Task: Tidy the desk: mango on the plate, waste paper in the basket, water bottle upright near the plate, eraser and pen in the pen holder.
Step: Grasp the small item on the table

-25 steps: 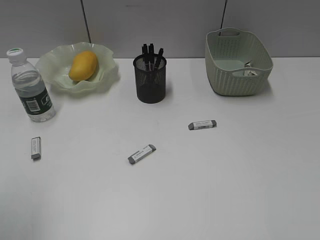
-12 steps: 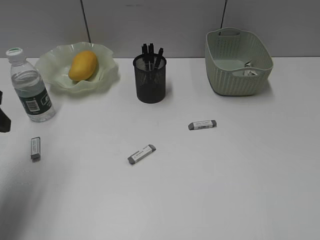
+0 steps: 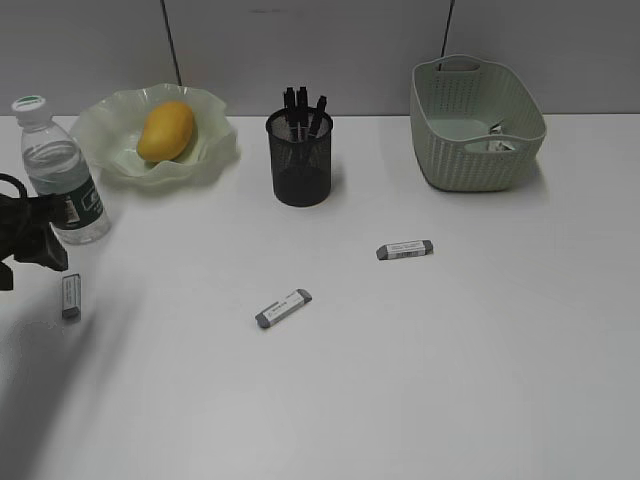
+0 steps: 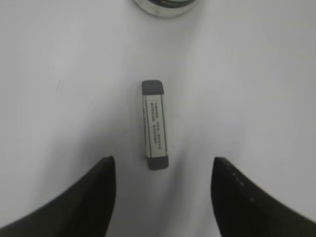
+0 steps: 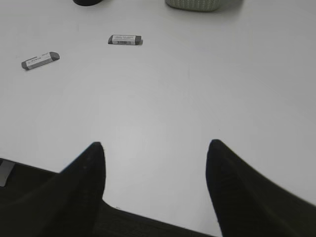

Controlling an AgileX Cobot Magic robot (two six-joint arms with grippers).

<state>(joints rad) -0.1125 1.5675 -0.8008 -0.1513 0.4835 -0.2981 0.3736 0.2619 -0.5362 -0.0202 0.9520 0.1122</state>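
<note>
The mango (image 3: pixel 166 130) lies in the wavy green plate (image 3: pixel 212 155). The water bottle (image 3: pixel 62 175) stands upright left of the plate. The pen holder (image 3: pixel 300 160) holds dark pens (image 3: pixel 303 103). The waste paper (image 3: pixel 499 140) lies in the basket (image 3: pixel 470 165). Three grey-white erasers lie on the desk (image 3: pixel 420 380): left (image 3: pixel 71 296), middle (image 3: pixel 283 308), right (image 3: pixel 404 249). My left gripper (image 3: pixel 25 255) is open just above the left eraser (image 4: pixel 155 124), which lies ahead of my open jaws (image 4: pixel 163 165). My right gripper (image 5: pixel 154 148) is open and empty over bare desk.
The bottle's base (image 4: pixel 165 6) shows at the top of the left wrist view. The right wrist view shows two erasers (image 5: pixel 125 39) (image 5: pixel 40 60) and the basket's bottom edge (image 5: pixel 195 5). A grey partition wall backs the desk.
My left gripper has come in from the left edge and now hangs over the left eraser. Nothing on the desk has moved.
</note>
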